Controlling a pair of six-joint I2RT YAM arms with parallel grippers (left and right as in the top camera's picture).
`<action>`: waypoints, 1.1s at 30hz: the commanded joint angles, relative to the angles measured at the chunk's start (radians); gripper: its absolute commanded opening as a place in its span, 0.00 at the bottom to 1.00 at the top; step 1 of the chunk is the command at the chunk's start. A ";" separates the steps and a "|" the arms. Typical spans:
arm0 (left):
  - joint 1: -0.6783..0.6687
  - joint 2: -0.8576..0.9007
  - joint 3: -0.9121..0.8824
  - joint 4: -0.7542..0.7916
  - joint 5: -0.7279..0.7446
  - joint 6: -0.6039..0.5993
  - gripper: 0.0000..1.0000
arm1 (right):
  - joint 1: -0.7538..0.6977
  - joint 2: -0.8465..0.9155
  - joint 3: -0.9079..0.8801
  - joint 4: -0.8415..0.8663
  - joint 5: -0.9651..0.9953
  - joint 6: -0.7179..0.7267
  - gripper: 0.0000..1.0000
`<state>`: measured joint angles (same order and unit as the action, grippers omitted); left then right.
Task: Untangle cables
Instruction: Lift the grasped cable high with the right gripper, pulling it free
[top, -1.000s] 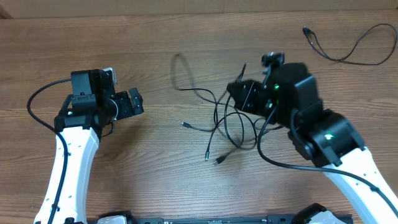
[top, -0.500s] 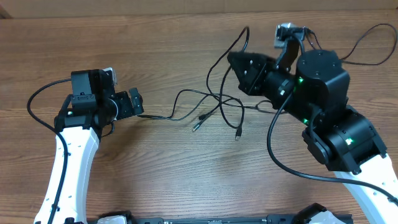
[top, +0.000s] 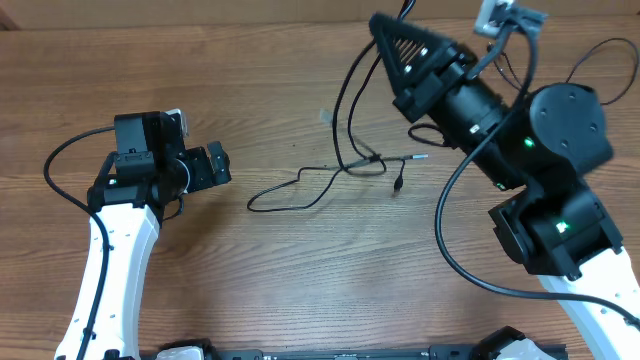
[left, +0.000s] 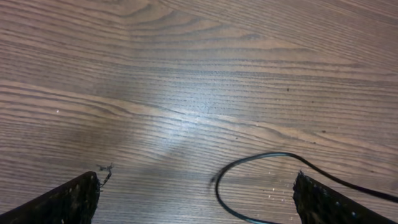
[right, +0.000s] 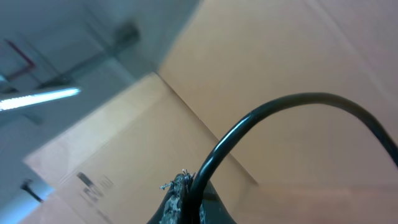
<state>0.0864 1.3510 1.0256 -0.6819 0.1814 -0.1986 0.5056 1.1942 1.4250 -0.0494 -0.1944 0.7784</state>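
Note:
My right gripper (top: 385, 28) is raised high at the table's back and is shut on a black cable (right: 273, 115). The cables (top: 345, 120) hang from it as thin black strands down to a small knot (top: 372, 160) on the wood, with plug ends near it. One strand trails left in a loop (top: 285, 195) across the table. The end of that loop (left: 249, 168) lies on the table just to the right of my left gripper (left: 196, 199). My left gripper (top: 218, 165) is open, low over the table at the left, and holds nothing.
Another thin black cable (top: 585, 70) lies at the far right back of the table, partly behind my right arm. The wooden table (top: 300, 280) runs bare along its front. The right wrist view points up at a cardboard box and a ceiling.
My right gripper has lifted up and back with the cable, pulling the tangle taller and to the right. The trailing strand has slid away from my left gripper. The left arm has not moved.

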 joint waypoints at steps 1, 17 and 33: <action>-0.002 -0.009 0.004 0.002 -0.009 0.019 1.00 | 0.005 -0.019 0.030 0.093 0.006 0.033 0.04; -0.002 -0.009 0.004 0.002 -0.009 0.019 0.99 | 0.005 0.028 0.029 -0.280 0.026 0.029 0.04; -0.002 -0.009 0.004 0.002 -0.009 0.019 1.00 | 0.005 -0.048 0.031 -0.491 -0.005 0.066 0.04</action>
<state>0.0864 1.3510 1.0256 -0.6815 0.1806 -0.1986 0.5056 1.2102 1.4364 -0.5823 -0.1955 0.8421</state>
